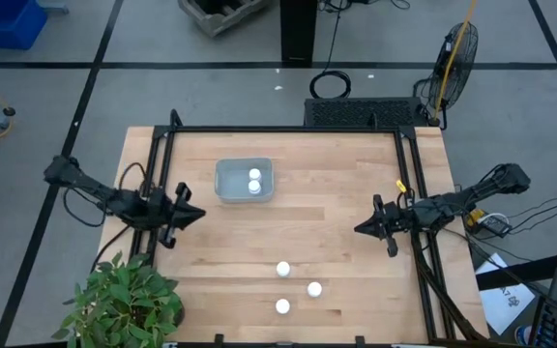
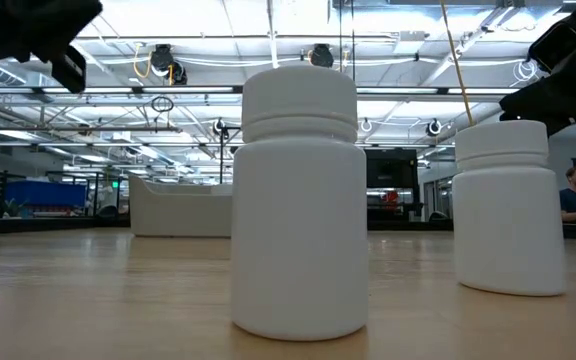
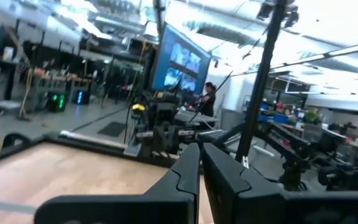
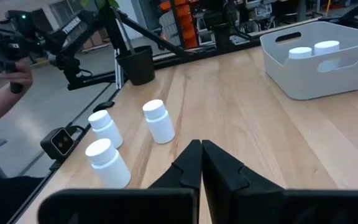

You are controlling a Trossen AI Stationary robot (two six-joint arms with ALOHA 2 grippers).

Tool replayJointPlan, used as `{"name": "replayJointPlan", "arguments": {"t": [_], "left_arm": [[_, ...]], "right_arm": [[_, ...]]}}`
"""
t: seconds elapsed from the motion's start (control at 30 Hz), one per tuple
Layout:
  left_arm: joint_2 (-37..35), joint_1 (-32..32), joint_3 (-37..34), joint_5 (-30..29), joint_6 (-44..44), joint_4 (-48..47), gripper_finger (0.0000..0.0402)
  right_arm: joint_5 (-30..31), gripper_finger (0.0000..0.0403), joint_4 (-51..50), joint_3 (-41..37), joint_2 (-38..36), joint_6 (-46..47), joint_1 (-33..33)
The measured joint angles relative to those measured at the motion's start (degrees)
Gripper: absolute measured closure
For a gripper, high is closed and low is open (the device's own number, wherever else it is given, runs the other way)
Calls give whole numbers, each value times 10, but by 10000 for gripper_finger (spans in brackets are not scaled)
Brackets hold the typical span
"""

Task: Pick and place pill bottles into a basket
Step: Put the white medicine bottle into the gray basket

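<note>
The pale grey-blue basket (image 1: 245, 180) stands on the table's far left part with two white pill bottles (image 1: 254, 181) upright inside; it also shows in the right wrist view (image 4: 319, 57). Three more bottles stand upright on the table near its front edge (image 1: 283, 270) (image 1: 314, 288) (image 1: 282, 306); the right wrist view shows them too (image 4: 158, 121). My left gripper (image 1: 199, 215) is shut and empty above the table's left side. My right gripper (image 1: 359, 229) is shut and empty above the right side.
A black frame (image 1: 288, 130) runs along the table's far and side edges. A potted plant (image 1: 124, 300) stands at the near left corner. A person's hand (image 4: 17, 78) shows beyond the table in the right wrist view. Bare wood lies between the grippers.
</note>
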Motion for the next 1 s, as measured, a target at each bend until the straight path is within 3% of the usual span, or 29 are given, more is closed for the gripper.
{"name": "replayJointPlan", "arguments": {"t": [0.2,0.33,0.57,0.7,0.83,1.0], "left_arm": [[180,21,1,-3,-56,179,378],[297,43,45,0,-63,188,378],[490,70,224,111,-58,34,378],[585,74,335,101,-5,-17,378],[658,76,443,110,-8,-119,373],[726,78,544,108,-19,-263,333]], "right_arm": [[0,399,0,0,0,0,0],[0,399,0,0,0,0,0],[0,399,0,0,0,0,0],[0,399,0,0,0,0,0],[0,399,0,0,0,0,0],[0,398,0,-1,0,0,0]]}}
